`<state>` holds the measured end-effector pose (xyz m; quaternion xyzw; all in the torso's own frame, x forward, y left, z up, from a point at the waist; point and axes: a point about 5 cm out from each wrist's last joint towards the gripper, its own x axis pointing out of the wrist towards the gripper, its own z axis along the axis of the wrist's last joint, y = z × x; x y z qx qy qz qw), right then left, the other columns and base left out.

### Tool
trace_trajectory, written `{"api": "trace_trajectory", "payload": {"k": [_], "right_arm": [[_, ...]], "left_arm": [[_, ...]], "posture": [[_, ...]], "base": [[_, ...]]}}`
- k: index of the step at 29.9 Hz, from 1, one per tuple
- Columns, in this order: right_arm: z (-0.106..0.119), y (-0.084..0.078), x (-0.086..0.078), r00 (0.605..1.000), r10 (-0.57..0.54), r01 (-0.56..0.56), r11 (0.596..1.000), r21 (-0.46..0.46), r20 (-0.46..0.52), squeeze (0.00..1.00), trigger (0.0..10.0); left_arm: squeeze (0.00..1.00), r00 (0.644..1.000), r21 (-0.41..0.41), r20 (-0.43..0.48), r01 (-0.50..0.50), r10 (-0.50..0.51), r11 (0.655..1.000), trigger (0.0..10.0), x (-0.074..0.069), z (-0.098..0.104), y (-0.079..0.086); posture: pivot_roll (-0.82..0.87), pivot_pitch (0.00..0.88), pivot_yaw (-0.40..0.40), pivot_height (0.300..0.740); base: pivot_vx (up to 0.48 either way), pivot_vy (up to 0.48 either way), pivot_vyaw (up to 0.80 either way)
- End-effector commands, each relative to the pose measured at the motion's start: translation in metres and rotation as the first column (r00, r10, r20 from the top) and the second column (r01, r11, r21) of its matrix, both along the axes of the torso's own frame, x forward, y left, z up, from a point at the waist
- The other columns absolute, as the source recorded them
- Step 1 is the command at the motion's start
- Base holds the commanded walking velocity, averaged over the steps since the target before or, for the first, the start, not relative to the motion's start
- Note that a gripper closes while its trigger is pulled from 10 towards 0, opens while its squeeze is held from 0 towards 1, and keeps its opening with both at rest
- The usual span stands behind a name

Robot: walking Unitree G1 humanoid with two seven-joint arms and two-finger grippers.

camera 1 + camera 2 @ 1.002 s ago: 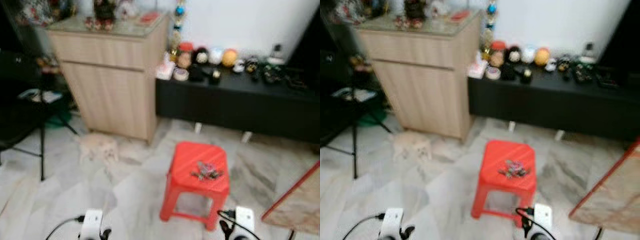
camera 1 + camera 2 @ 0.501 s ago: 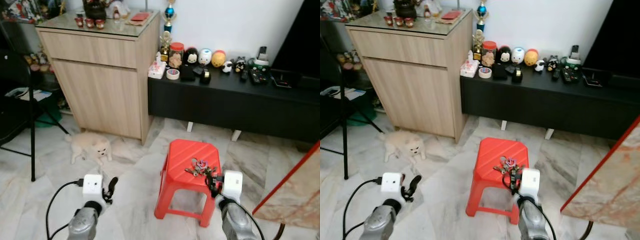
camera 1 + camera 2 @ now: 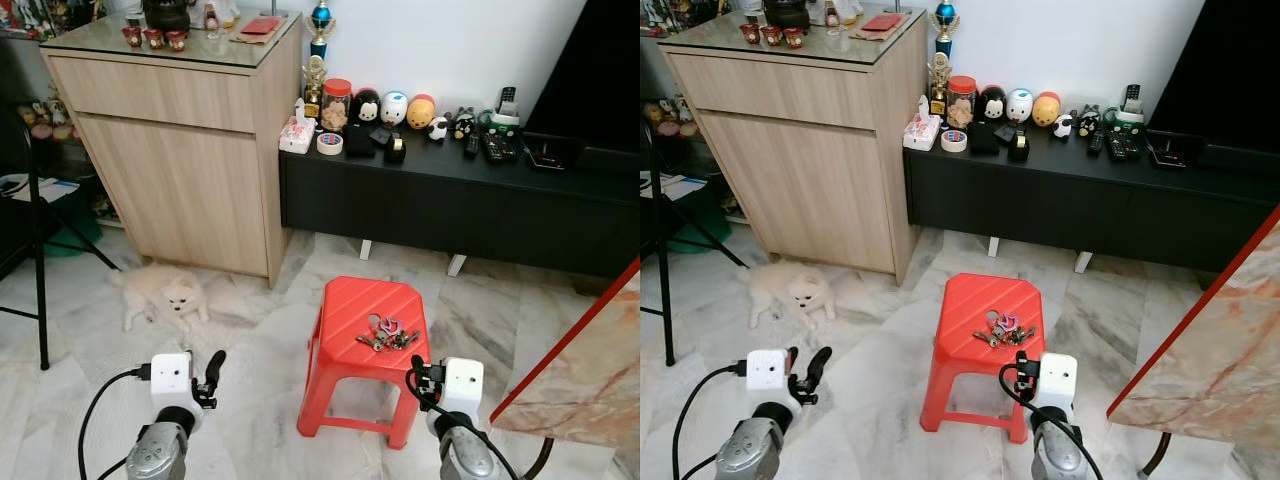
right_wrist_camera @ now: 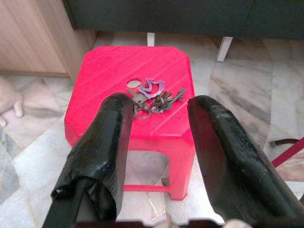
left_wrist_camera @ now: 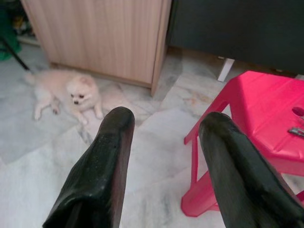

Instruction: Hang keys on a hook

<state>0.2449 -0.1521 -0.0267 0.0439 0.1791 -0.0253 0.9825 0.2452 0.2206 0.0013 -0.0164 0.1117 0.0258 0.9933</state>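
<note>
**Keys ahead of the right gripper, on the red stool**

The keys (image 3: 386, 334) lie in a loose bunch on top of the red stool (image 3: 343, 318), near its middle, with a small purple tag among them. They are spread wider than deep, so the bunch's long axis runs roughly left to right across the stool.

The right gripper (image 4: 156, 142) is the nearer one. It hangs low at the near edge of the stool, a little to the right of the bunch, and its wrist camera looks straight along its fingers at the keys: they sit just beyond the fingertips (image 4: 116, 118), framed in the gap between them, but apart from them, not touched. Its two black fingers stand wide apart and hold nothing. To reach the bunch it would likely have to go forward and down, with the fingers closing along the long way of the bunch.

The left gripper (image 5: 166, 142) is well to the left of the stool, over bare marble floor (image 3: 250, 350), also spread open and empty. From it the keys lie far off to the right, at the edge of its view.

A small pale dog (image 3: 165, 295) lies on the floor to the far left, by the wooden cabinet (image 3: 180, 150). No hook can be made out here, so the hanging place is yet to be found.
</note>
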Motion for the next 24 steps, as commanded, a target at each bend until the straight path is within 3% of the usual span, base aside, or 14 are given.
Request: {"api": "trace_trajectory", "payload": {"k": [1, 6, 11, 24], "right_arm": [[0.001, -0.001, 0.001, 1.000, 0.001, -0.001, 1.000, -0.011, 0.002, 0.00, 10.0], [0.000, -0.005, 0.001, 1.000, 0.004, -0.004, 1.000, -0.029, -0.005, 0.00, 10.0], [0.001, -0.004, 0.003, 1.000, 0.010, -0.010, 1.000, -0.025, -0.007, 0.00, 10.0], [0.000, 0.001, 0.004, 1.000, 0.013, -0.012, 1.000, 0.011, -0.022, 0.00, 10.0]], "left_arm": [[0.00, 1.000, -0.008, 0.003, -0.010, 0.010, 1.000, 10.0, 0.001, 0.002, 0.002], [0.00, 1.000, -0.016, 0.006, -0.010, 0.010, 1.000, 10.0, 0.004, 0.004, 0.001], [0.00, 1.000, -0.024, 0.005, 0.002, -0.002, 1.000, 10.0, 0.009, 0.005, -0.002], [0.00, 1.000, -0.035, 0.012, 0.008, -0.008, 0.999, 10.0, 0.015, 0.007, -0.004]], "posture": [[0.07, 0.000, -0.082, 0.740], [0.07, 0.000, -0.078, 0.740], [0.07, 0.000, -0.076, 0.740], [0.07, 0.000, -0.073, 0.740]], "base": [[0.247, 0.000, 0.00], [0.310, 0.000, 0.00], [0.346, 0.000, 0.63], [0.345, 0.000, 0.00]]}}
